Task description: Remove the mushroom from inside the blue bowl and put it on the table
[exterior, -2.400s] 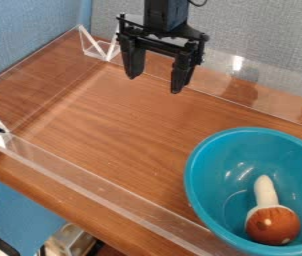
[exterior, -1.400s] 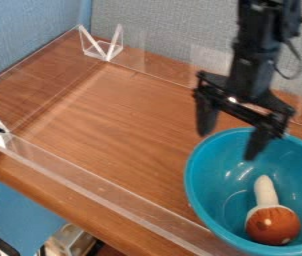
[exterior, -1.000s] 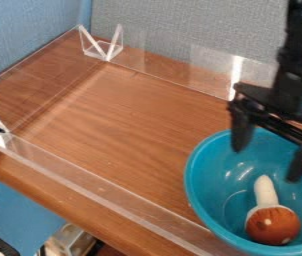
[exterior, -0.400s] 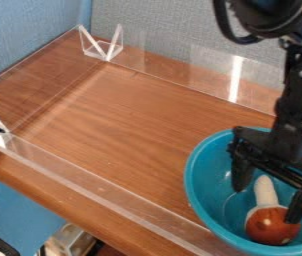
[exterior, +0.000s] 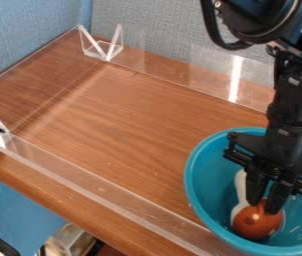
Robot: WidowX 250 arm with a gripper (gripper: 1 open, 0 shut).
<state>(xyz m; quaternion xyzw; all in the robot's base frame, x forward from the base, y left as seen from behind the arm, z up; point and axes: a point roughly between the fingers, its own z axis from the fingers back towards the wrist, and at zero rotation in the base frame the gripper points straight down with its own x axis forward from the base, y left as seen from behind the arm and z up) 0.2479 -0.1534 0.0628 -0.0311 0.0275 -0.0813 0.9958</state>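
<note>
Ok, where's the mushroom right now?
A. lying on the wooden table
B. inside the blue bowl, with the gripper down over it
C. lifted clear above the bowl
B: the mushroom sits low inside the blue bowl, with the gripper's fingers at its red cap.

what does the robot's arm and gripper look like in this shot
The arm is mostly black: a slim, boxy column with a bulkier rounded dark blue joint at the top of the frame. It ends in a black gripper with a wide crossbar and two long, narrow fingers. A black cable loops around the joint, but no labels or other markings can be made out.
</note>
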